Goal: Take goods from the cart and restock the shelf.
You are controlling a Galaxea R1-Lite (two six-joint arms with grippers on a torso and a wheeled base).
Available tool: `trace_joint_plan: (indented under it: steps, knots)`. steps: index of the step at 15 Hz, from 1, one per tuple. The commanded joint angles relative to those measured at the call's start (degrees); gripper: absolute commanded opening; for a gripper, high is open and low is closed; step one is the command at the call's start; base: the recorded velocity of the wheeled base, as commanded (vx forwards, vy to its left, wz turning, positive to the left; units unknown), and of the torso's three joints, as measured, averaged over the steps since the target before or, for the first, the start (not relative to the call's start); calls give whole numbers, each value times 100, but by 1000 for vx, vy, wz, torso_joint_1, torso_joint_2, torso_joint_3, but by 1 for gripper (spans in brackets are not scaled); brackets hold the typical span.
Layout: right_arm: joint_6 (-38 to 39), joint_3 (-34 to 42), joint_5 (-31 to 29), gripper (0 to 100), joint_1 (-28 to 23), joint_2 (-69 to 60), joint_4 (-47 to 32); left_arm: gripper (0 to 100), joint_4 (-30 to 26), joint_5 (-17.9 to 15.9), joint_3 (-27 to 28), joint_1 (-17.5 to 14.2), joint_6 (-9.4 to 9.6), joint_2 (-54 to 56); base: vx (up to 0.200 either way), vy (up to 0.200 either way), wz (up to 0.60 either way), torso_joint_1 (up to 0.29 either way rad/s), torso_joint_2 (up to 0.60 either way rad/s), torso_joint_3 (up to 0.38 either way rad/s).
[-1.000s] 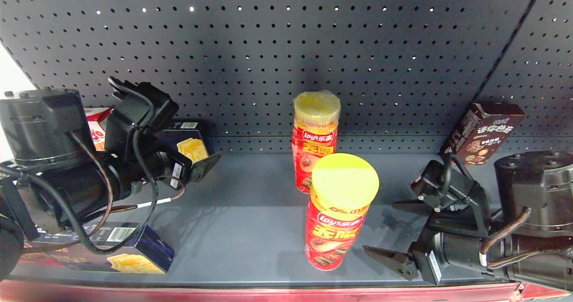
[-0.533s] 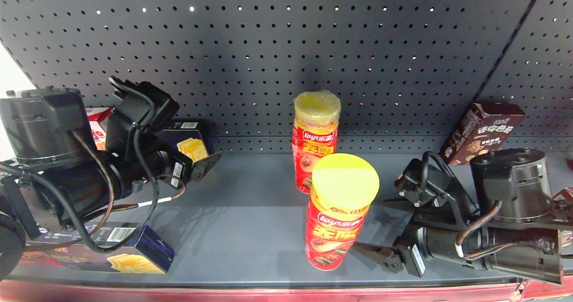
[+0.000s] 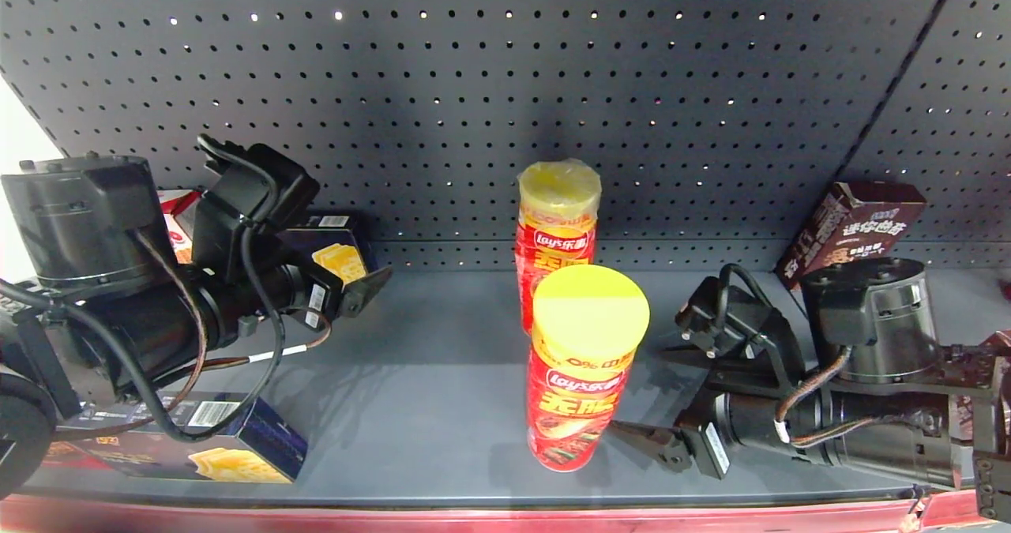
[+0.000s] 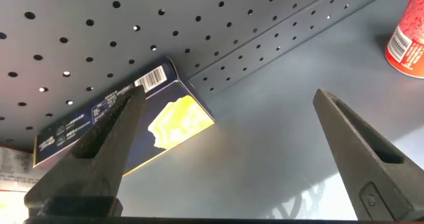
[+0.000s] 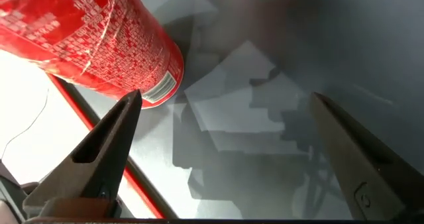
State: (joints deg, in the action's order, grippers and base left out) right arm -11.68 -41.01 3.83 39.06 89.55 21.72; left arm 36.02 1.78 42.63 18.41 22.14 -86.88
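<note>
Two red chip cans with yellow lids stand on the grey shelf (image 3: 426,383). The front can (image 3: 583,367) is mid-shelf near the front edge, and the rear can (image 3: 557,229) is by the pegboard. My right gripper (image 3: 654,395) is open just right of the front can, its nearer finger (image 3: 636,437) against the can's base. In the right wrist view the front can (image 5: 86,45) leans beside one finger of the open right gripper (image 5: 225,98). My left gripper (image 3: 359,288) is open at the back left, next to a blue cracker box (image 3: 336,249). The left gripper (image 4: 230,95) holds nothing.
A second blue cracker box (image 3: 237,446) lies at the front left. A brown biscuit box (image 3: 857,229) leans on the pegboard at the right. A red-and-white box (image 3: 170,213) sits behind the left arm. The shelf's red lip (image 3: 474,519) runs along the front.
My right arm has moved left toward the front can, and the can has shifted a little left with it. The left arm has barely moved.
</note>
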Motion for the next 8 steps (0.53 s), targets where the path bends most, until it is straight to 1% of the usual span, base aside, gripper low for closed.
trace_joint_plan:
  steps: [1,8]
  knots:
    - [-1,-21,-5,100,32,27,-1,100,19,-20,0,-4,1,-39,0,0,0,0,0,0]
    - [8,-48,4,100,23,1,-1,100,19,-29,26,-4,1,-101,0,0,0,0,0,0]
